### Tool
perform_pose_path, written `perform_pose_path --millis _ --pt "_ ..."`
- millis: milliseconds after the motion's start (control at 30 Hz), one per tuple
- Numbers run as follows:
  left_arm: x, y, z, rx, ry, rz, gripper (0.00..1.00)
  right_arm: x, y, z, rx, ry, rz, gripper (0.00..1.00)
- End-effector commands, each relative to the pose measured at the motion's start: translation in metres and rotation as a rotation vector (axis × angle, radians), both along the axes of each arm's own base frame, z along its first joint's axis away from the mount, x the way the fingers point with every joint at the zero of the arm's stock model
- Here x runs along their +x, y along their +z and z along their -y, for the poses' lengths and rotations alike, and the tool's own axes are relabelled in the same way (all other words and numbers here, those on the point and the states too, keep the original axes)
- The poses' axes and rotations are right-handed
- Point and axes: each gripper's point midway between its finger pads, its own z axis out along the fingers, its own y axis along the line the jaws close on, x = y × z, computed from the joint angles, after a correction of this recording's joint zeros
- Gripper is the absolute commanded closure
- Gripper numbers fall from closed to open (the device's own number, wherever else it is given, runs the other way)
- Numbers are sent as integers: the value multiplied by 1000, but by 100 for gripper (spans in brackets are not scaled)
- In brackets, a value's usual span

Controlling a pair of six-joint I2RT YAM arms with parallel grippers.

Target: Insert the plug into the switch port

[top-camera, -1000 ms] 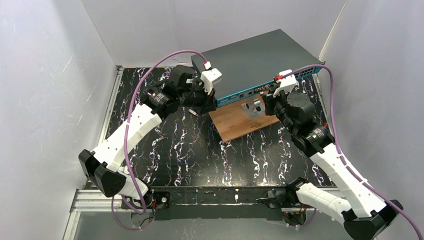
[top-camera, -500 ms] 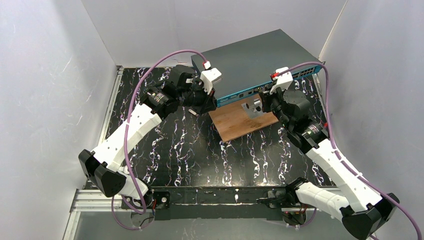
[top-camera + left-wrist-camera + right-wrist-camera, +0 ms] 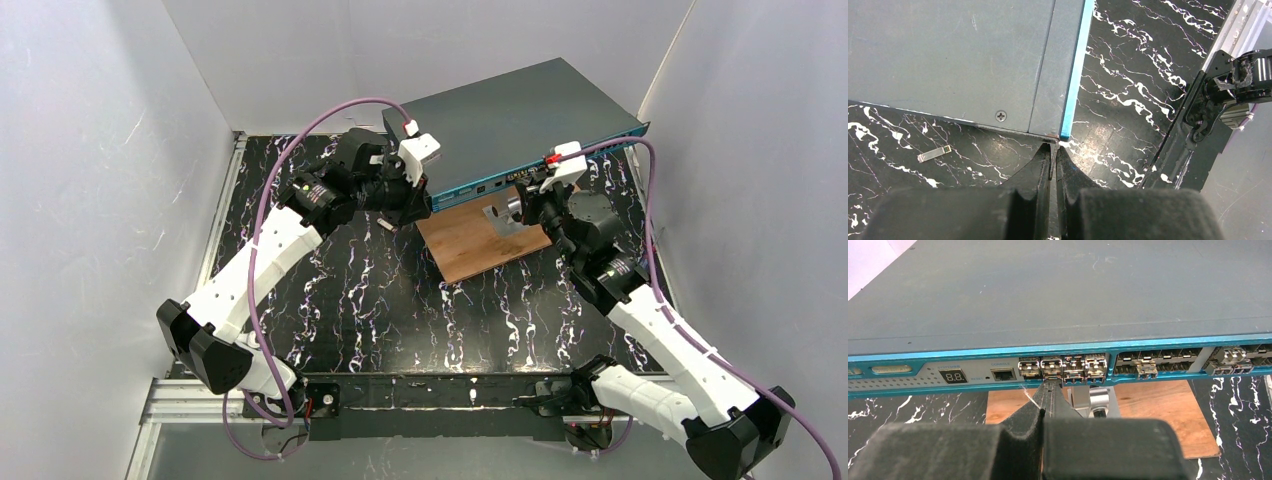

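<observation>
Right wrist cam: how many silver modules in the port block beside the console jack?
4 silver modules, side by side on the switch front; second from left is just above the right gripper. Others may be hidden.

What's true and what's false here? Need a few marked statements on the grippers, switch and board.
1. The left gripper and the right gripper are both shut. True.
2. The right gripper's tips are at the far right end of the switch front. False: they are at the metal-caged sockets just right of the small display.
3. The left gripper's tips are at a corner of the switch, where the teal strip ends. True.
4. The wooden board lies on top of the switch. False: it lies on the table, under and in front of the switch's front edge.
5. A small metal clip lies on the table beside the switch. True.
</observation>
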Motion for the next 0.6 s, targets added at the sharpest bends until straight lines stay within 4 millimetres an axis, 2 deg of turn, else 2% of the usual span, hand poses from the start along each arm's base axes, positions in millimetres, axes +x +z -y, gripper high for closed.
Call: perform_pose_path --millis 0,100,233,367,567 --pt "-11 24 -5 -38 -29 54 100 22 3 -11 49 -16 61 99" --pt "-12 25 -5 -43 -35 53 100 24 -2 -11 50 -27 52 99" --pt "-12 27 -6 -44 -27 58 100 16 5 -7 58 -22 58 99" --pt "-11 30 -6 -49 -19 60 100 1 18 4 36 -20 65 97" --pt "-9 30 -6 -45 -9 59 100 -25 21 21 3 -16 31 90"
